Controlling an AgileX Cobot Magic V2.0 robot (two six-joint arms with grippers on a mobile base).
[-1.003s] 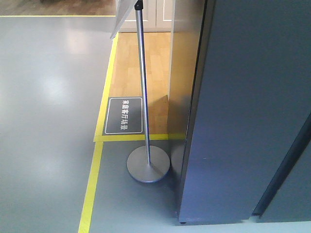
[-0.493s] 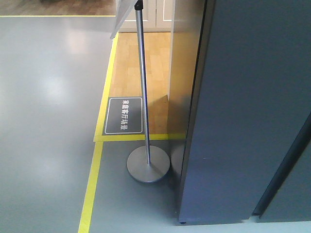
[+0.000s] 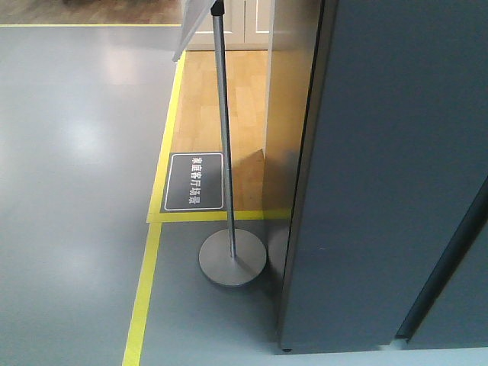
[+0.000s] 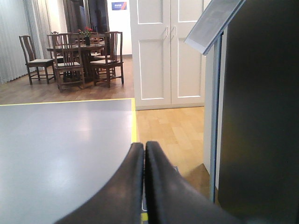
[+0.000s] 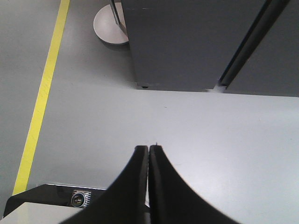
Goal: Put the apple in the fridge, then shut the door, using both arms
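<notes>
Clearly no hand shows in the front view: the tall dark blue-grey fridge (image 3: 381, 175) fills the right side, with a silver pole stand on a round base (image 3: 232, 259) beside it and yellow floor tape (image 3: 145, 290) to the left. From the left wrist, the left hand (image 4: 144, 145) has its black fingers pressed together, empty; the fridge's dark side rises just right of it. From the right wrist, the right hand (image 5: 148, 148) is likewise closed and empty over grey floor, the fridge base well ahead. No apple is visible.
</notes>
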